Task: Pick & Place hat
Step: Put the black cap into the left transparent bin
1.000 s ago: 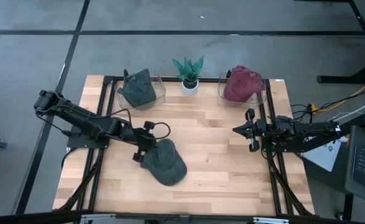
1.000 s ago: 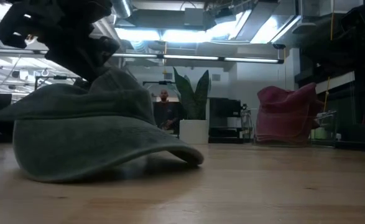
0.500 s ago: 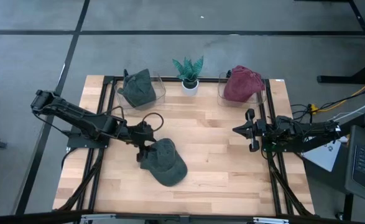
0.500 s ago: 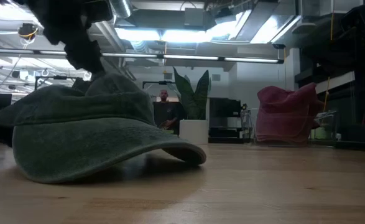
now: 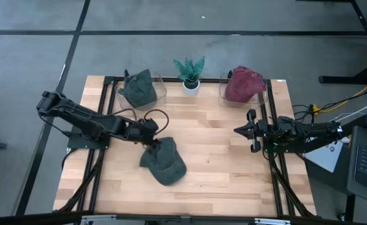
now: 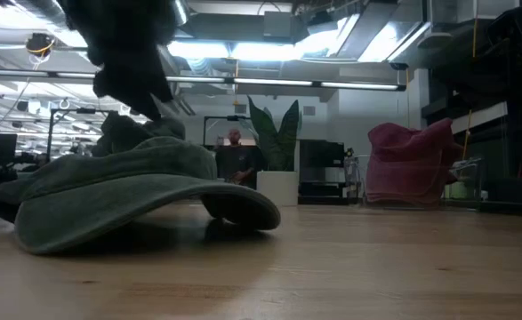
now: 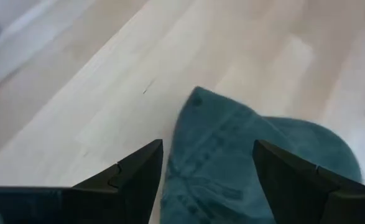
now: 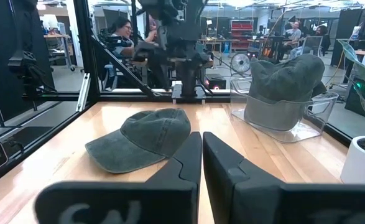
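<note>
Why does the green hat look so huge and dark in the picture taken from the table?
Low view: the green hat sits close to the camera and bright ceiling lights glare behind it. Left wrist view: the hat looks soft and blurry.

Overhead, table-level and two wrist views, all sharing green hat [image 5: 163, 162].

Dark green hat [image 5: 164, 162] (brim down) on the wooden tabletop, near centre
</note>
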{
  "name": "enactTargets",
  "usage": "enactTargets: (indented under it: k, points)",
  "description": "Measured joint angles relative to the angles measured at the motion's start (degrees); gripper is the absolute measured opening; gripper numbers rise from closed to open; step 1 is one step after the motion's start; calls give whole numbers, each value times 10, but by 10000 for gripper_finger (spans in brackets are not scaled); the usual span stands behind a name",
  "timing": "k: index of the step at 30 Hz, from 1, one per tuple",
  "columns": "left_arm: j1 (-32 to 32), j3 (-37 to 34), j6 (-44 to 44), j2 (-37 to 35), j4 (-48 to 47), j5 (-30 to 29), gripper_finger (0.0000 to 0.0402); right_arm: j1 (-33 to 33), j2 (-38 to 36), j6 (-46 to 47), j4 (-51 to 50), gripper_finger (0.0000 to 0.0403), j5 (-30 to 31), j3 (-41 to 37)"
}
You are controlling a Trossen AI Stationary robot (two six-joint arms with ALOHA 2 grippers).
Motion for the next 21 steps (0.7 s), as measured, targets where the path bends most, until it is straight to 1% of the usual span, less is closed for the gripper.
enactTargets:
  k: [3, 7, 9, 13, 18, 21]
  points:
    - [15, 2, -27, 37, 5, 7, 244, 0, 0, 0, 0, 16, 0, 0]
    - [35, 2, -32, 76, 7, 29, 244, 0, 0, 0, 0, 16, 0, 0]
    - [44, 2, -34, 87, -6, 34, 244, 0, 0, 0, 0, 16, 0, 0]
    - [54, 2, -14, 87, -32, 42, 244, 0, 0, 0, 0, 16, 0, 0]
    - [57, 2, -13, 77, -35, 102, 244, 0, 0, 0, 0, 16, 0, 0]
    - [57, 2, -13, 77, -35, 116, 244, 0, 0, 0, 0, 16, 0, 0]
